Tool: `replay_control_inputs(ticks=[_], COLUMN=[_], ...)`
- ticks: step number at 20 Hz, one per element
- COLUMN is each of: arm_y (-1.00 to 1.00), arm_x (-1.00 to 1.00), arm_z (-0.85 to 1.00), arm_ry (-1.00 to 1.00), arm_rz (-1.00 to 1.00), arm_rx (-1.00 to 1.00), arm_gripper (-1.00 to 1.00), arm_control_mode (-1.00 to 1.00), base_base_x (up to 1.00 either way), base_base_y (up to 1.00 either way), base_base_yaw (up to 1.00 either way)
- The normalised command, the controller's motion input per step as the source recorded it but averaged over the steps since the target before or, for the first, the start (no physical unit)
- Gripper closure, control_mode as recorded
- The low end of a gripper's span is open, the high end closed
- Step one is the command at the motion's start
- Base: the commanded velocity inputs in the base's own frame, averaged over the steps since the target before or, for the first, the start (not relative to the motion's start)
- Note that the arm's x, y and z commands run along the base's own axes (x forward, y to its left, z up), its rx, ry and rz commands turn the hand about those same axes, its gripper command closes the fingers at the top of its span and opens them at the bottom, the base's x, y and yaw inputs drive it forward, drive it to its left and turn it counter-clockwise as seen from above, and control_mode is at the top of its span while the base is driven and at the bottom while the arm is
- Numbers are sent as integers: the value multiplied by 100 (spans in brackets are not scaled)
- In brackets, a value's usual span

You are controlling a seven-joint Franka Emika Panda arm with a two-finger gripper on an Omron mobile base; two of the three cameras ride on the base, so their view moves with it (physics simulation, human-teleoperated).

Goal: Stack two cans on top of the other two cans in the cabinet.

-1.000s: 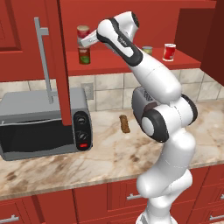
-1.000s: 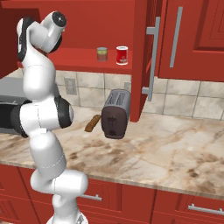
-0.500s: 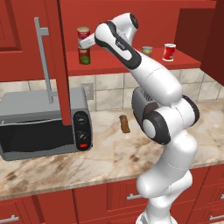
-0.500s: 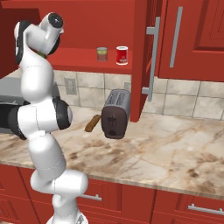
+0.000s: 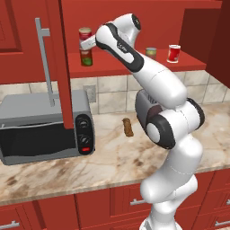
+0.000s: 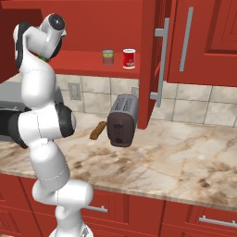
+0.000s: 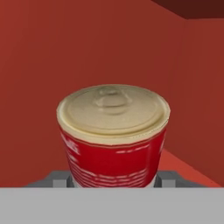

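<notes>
A red can point(image 7: 113, 140) with a pale lid and faint white lettering, too blurred to be read, was clamped between the fingers of the gripper point(image 5: 85, 43). It was held directly above a green-labelled can point(image 5: 86, 57) on the shelf of the cabinet point(image 5: 134, 65), whether touching could not be told. Further right, an olive can point(image 5: 151, 53) and another red can point(image 5: 173, 53) stood side by side; no writing could be read on them.

A rendered home kitchen: red wall cabinets point(image 5: 27, 27) and red drawer units point(image 6: 139, 213) frame a marbled stone counter point(image 5: 112, 157) backed by a tiled wall point(image 6: 194, 104). A grey microwave point(image 5: 40, 126) stands at the left on the counter, a dark toaster point(image 6: 122, 120) further right, and tins point(image 6: 129, 58) sit on a red shelf point(image 5: 134, 65) above.
</notes>
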Motion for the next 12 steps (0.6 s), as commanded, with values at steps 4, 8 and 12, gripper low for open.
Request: replay_control_inputs(ticks=[4,8,12], arm_y=[13,11,5], arm_x=[4,11,10], arm_z=[-12,-8,-6], arm_ry=[2,4,5], arm_rz=[0,0,0], arm_rx=[0,0,0], arm_gripper=[100,100,100], arm_control_mode=[-100,-100,-100], base_base_x=[0,0,0], base_base_y=[0,0,0], base_base_yaw=[0,0,0])
